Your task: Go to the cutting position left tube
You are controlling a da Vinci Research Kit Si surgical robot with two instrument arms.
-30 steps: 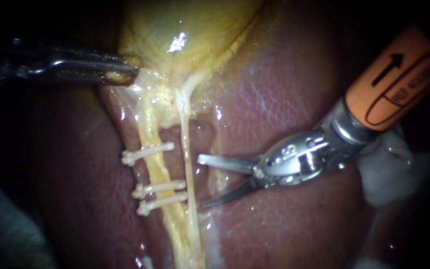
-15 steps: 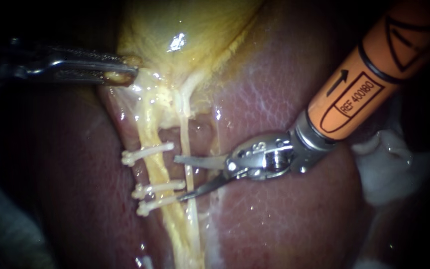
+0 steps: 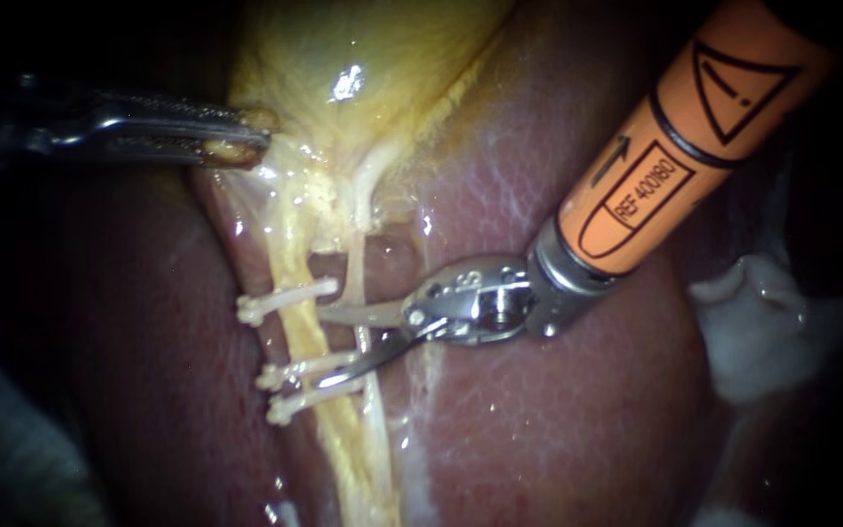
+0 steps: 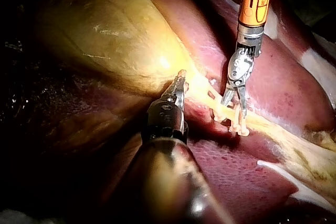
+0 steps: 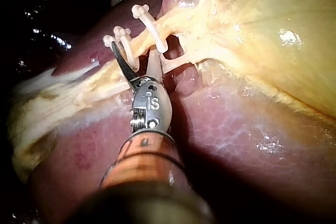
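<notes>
The yellow left tube runs down from the gallbladder and carries three white clips: one higher up and two close together lower down. A thin pale right tube runs beside it. My right instrument, on an orange shaft, has its blades open. They straddle the right tube, and their tips reach the left tube between the upper clip and the lower pair. In the right wrist view the blades stand apart among the clips. My left instrument is shut on the gallbladder's neck, as the left wrist view also shows.
The reddish liver lies under and around the tubes. A white gauze-like lump sits at the right, behind the orange shaft. Dark surroundings lie to the left.
My right instrument has moved left, from beside the right tube to across it, and its open blades now reach the left tube between the clips. The left instrument has not moved.
</notes>
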